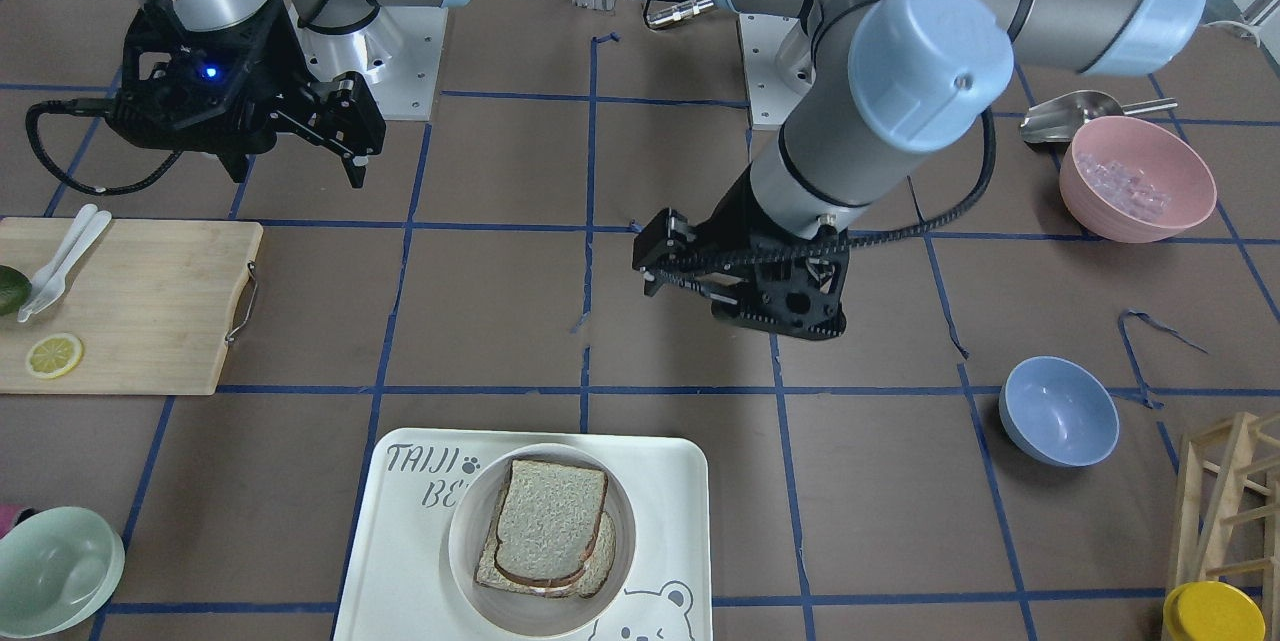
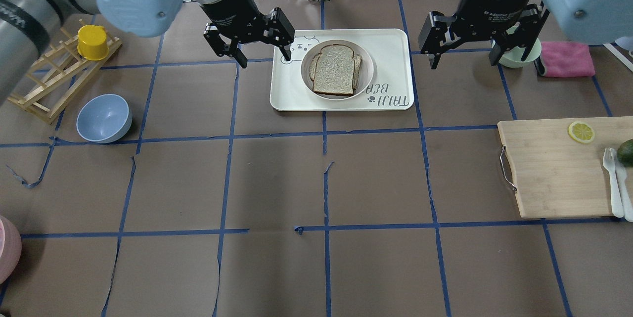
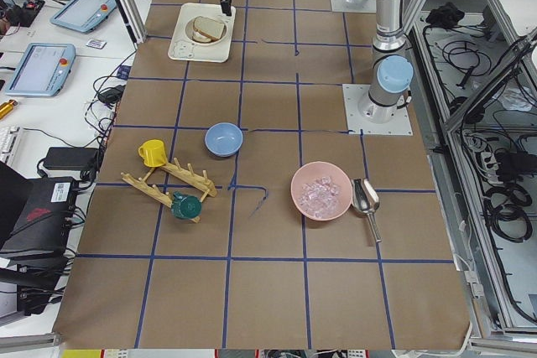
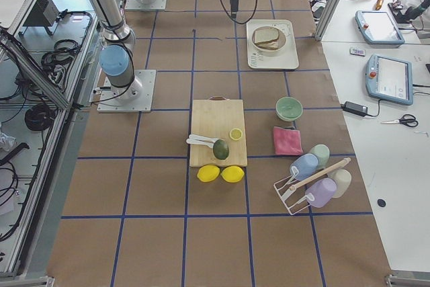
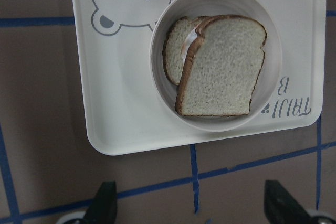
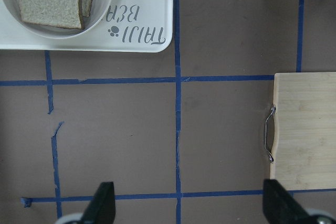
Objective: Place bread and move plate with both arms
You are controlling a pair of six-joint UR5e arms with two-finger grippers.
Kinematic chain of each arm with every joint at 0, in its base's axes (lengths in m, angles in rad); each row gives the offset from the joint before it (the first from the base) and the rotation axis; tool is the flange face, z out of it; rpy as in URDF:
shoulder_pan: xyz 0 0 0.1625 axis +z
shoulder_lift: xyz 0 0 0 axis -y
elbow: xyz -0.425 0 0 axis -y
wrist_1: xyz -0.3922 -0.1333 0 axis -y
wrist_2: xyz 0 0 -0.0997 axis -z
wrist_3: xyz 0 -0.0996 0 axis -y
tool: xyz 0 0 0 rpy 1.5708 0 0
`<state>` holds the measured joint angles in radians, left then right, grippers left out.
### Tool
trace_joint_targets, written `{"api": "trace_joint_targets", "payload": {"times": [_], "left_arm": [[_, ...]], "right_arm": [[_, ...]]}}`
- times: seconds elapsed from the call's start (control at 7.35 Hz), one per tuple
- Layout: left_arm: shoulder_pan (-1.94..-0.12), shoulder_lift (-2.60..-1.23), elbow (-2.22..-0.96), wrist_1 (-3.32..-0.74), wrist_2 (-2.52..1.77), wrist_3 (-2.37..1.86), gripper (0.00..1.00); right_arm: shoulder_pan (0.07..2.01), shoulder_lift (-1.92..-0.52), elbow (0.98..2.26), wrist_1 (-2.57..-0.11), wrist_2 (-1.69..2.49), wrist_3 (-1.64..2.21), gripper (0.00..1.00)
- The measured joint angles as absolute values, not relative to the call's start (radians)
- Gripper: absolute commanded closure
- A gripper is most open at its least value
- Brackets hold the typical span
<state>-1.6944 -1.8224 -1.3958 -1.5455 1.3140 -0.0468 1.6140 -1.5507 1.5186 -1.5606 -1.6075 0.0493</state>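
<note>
On the tray (image 2: 390, 45) across the desk (image 2: 277, 183), the bread (image 2: 335, 70) lies in the plate (image 2: 368, 60) atop another slice (image 5: 174, 51), so the left claw (image 2: 265, 62) and right claw (image 2: 464, 63), both spread wide and empty, should probably pinch opposite rims together and lift level.

Tray (image 2: 292, 95) rim around plate (image 2: 370, 73)

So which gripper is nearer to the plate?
Left. The left gripper hangs by the tray's edge just beside the plate; the right gripper hangs past the tray's opposite end, farther away.
</note>
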Motion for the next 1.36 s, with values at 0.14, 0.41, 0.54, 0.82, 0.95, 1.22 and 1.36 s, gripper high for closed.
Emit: {"api": "trace_joint_targets", "payload": {"times": [0.14, 0.41, 0.54, 0.82, 0.95, 1.22, 1.36], "left_arm": [[-1.695, -1.755, -1.404, -1.629, 1.330, -0.048, 0.00], [-1.694, -1.649, -1.445, -1.705, 1.355, -0.053, 0.00], [-1.693, -1.613, -1.475, -1.713, 1.367, -0.053, 0.00], [-1.678, -1.565, -1.511, -1.670, 1.471, -0.048, 0.00], [-1.664, -1.556, -1.517, -1.645, 1.524, -0.047, 0.00], [-1.644, -1.552, -1.522, -1.569, 1.562, -0.046, 0.00], [-1.641, -1.554, -1.523, -1.545, 1.566, -0.046, 0.00]], "right_arm": [[1.614, -1.551, 1.519, -1.548, -1.606, 0.048, 0.00], [1.609, -1.552, 1.518, -1.533, -1.606, 0.046, 0.00], [1.595, -1.554, 1.518, -1.528, -1.605, 0.040, 0.00], [1.572, -1.557, 1.518, -1.519, -1.600, 0.025, 0.00], [1.569, -1.559, 1.518, -1.518, -1.599, 0.023, 0.00], [1.568, -1.561, 1.517, -1.517, -1.601, 0.022, 0.00], [1.568, -1.561, 1.517, -1.517, -1.600, 0.022, 0.00]]}}
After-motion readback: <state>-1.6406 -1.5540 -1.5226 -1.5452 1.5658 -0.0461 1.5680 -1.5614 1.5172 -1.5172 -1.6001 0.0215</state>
